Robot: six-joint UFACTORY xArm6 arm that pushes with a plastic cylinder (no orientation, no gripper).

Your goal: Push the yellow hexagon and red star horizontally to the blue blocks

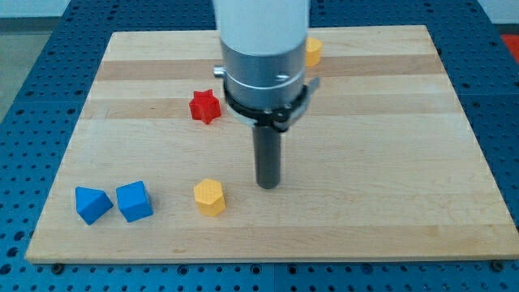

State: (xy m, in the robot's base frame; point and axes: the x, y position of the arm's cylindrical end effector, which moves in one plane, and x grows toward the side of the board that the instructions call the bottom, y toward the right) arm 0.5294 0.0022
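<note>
The yellow hexagon (pixel 209 196) lies near the view's bottom, left of centre. The red star (pixel 205 106) lies above it, in the upper middle of the board. Two blue blocks sit at the bottom left: a blue wedge-like block (pixel 92 204) and a blue cube (pixel 134 201) side by side. My tip (pixel 268 186) stands on the board to the right of the yellow hexagon, a short gap away, and below and right of the red star.
A second yellow block (pixel 313 51) sits near the view's top, partly hidden behind the arm's body (pixel 263 57). The wooden board (pixel 405 162) rests on a blue perforated table (pixel 24 73).
</note>
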